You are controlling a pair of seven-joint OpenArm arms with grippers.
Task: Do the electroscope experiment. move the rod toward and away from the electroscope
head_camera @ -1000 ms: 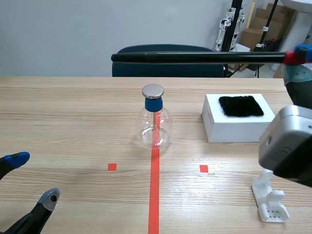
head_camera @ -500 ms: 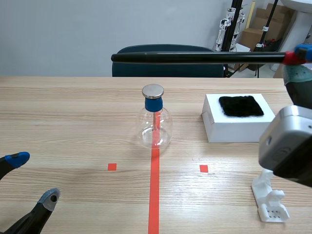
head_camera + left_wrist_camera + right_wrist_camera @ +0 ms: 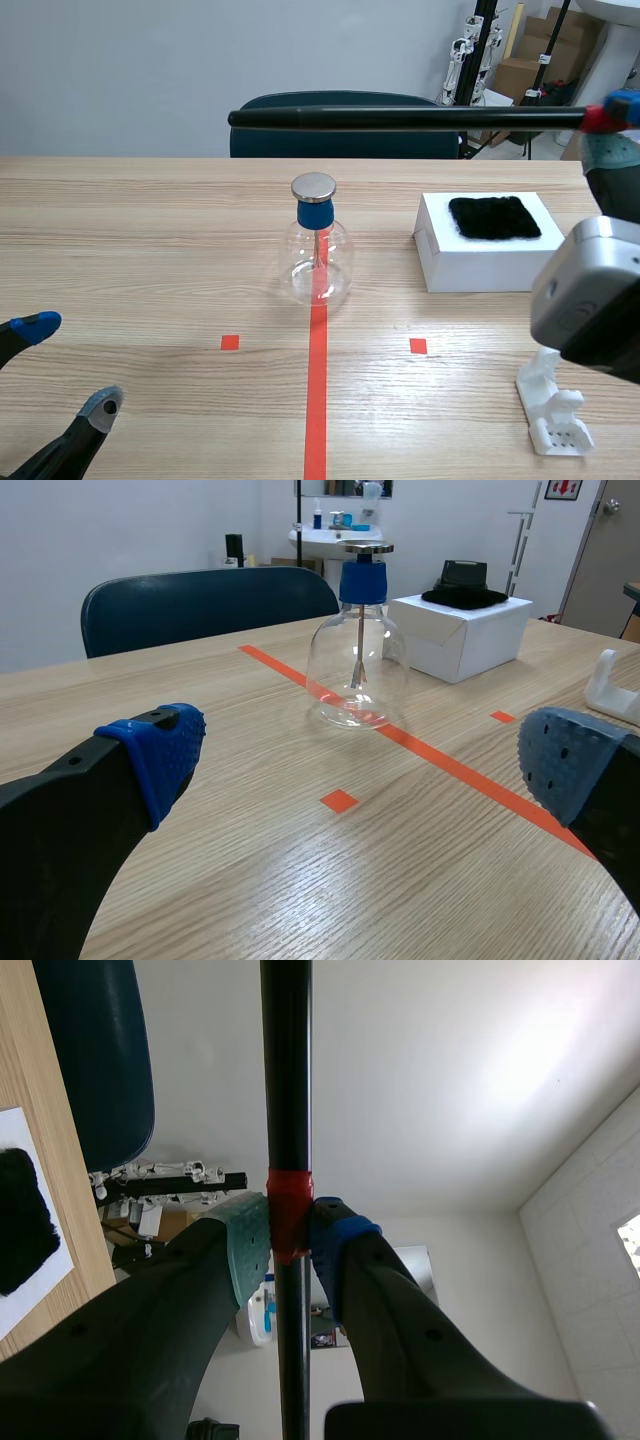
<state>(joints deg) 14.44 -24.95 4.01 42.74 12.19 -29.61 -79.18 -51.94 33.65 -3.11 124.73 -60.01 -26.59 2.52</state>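
Over the wooden table [image 3: 150,230] the long black rod [image 3: 400,117] hung level, its axis running left to right, well above the metal cap of the glass electroscope [image 3: 317,250] standing mid-table on the red line. The right gripper [image 3: 288,1230], clamped on the rod's red band at the far right, would probably have to lower it towards the cap. The left gripper [image 3: 70,363] lay spread and empty at the near left.

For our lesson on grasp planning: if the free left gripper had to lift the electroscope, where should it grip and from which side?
Probably the blue collar of the electroscope, approached level from the left gripper's side: it is narrow and upright, whereas the glass bulb is wide and round.
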